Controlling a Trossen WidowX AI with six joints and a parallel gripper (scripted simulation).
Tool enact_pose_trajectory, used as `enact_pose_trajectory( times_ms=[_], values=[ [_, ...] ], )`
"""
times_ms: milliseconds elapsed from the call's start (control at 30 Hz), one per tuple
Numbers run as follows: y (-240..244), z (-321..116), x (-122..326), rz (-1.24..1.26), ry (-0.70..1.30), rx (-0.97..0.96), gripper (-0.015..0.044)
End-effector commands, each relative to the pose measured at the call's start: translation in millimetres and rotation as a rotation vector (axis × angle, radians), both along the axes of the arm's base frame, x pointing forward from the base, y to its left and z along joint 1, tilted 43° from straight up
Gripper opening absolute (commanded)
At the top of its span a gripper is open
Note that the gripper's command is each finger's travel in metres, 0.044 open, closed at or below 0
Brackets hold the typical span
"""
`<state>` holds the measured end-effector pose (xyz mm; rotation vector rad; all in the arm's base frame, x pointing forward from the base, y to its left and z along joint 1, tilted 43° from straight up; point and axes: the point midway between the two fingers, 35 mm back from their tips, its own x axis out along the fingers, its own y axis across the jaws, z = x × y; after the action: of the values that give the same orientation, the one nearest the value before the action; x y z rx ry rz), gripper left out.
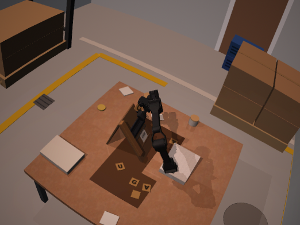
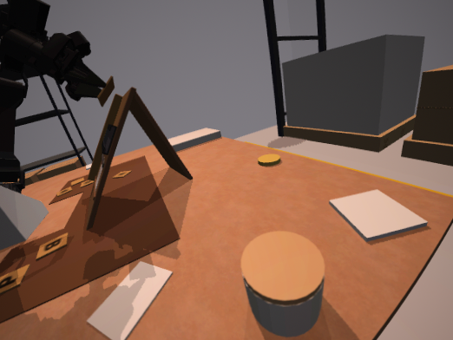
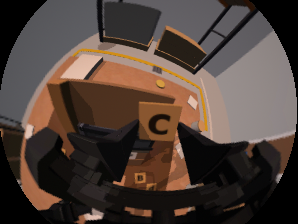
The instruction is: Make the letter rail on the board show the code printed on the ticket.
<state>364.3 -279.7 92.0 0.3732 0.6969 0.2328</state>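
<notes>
My gripper (image 1: 139, 109) (image 2: 96, 88) (image 3: 158, 123) is shut on a tan letter tile marked C (image 2: 106, 91) (image 3: 158, 123). It holds the tile in the air at the top end of the tilted A-frame board (image 1: 126, 126) (image 2: 145, 126). The black rail (image 1: 131, 139) (image 2: 101, 166) runs across the board's face. A small white ticket (image 1: 143, 135) is on the board; its print is too small to read. Loose tiles U (image 1: 120, 166), G (image 1: 134, 181), A (image 1: 146, 187) and a face-down one (image 1: 135, 194) lie on the dark mat (image 1: 112, 181). Tiles B (image 2: 52, 245) and P (image 2: 9, 279) lie by the arm's base.
A capped grey can (image 1: 193, 120) (image 2: 283, 282) and a yellow disc (image 1: 101, 107) (image 2: 269, 160) stand on the counter. A thick white slab (image 1: 61, 153) lies at the left edge. White sheets (image 1: 126, 90) (image 2: 377, 212) (image 1: 109, 218) (image 2: 130, 299) lie near the edges.
</notes>
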Motion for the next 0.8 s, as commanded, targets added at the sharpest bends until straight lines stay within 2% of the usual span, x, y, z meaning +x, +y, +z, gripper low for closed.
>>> enact_pose_trajectory(
  times_ms=[0, 767],
  values=[
    [-10.5, -14.0, -3.4, 0.002, -0.006, 0.029, 0.0000],
    [-48.6, -116.6, -38.2, 0.000, -0.077, 0.237, 0.0000]
  ],
)
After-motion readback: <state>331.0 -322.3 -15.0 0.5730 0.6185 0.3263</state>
